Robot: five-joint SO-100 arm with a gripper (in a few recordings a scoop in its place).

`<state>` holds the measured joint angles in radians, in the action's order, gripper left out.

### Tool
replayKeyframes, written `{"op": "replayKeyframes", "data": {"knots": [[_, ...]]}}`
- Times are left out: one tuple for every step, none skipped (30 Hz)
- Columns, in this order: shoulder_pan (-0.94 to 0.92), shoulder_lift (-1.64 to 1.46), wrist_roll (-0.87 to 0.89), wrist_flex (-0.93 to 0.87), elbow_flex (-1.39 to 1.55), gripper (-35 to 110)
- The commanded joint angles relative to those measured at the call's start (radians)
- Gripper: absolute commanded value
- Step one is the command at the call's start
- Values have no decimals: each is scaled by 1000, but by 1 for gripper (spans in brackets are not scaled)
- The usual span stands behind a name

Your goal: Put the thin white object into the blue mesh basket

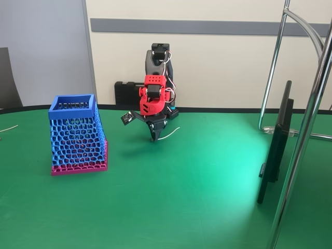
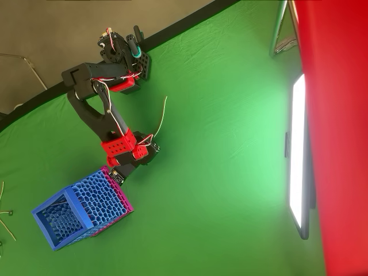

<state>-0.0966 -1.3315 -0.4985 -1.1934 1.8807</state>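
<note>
End effector: your end effector (image 1: 154, 136) points down at the green surface (image 1: 197, 197), tips at or just above the cloth. Its fingers look pressed together around 1 end of the thin white object (image 1: 169, 133).
Thin white object: in the fixed view it runs from the tips to the right, curving slightly upward, mostly free of the cloth. In the overhead view the cord (image 2: 162, 115) arcs from the end effector (image 2: 154, 138) toward the top of the picture.
Arm: red and black, folded over above the end effector.
Blue mesh basket: you see the blue mesh basket (image 1: 75, 136) upright, well left of the end effector in the fixed view, apart from the cord.
Monitor: 1 dark monitor (image 1: 275, 142) stands on the right.
</note>
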Motion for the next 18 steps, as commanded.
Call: {"op": "replayKeyframes", "data": {"knots": [[-9, -35, -3, -6, -49, 1], [-12, -48, 3, -6, -64, 1], [-15, -64, 9, -6, -84, 1], [-20, -81, 14, -6, -107, 1], [-25, -97, 15, -6, -133, 1], [-29, -114, 14, -6, -163, 1], [-35, -130, 12, 0, -193, 1], [-41, -149, 12, 15, -218, 1], [-46, -170, 3, 40, -238, 1], [-51, -192, -9, 66, -255, 1], [-57, -215, -23, 98, -268, 1], [-64, -236, -38, 137, -279, 1], [-74, -258, -54, 178, -287, 1], [-81, -281, -72, 229, -288, 1], [-91, -308, -91, 293, -278, 1], [-101, -334, -107, 367, -261, 1], [-112, -359, -124, 442, -239, 1], [-121, -383, -141, 520, -216, 1]]}}
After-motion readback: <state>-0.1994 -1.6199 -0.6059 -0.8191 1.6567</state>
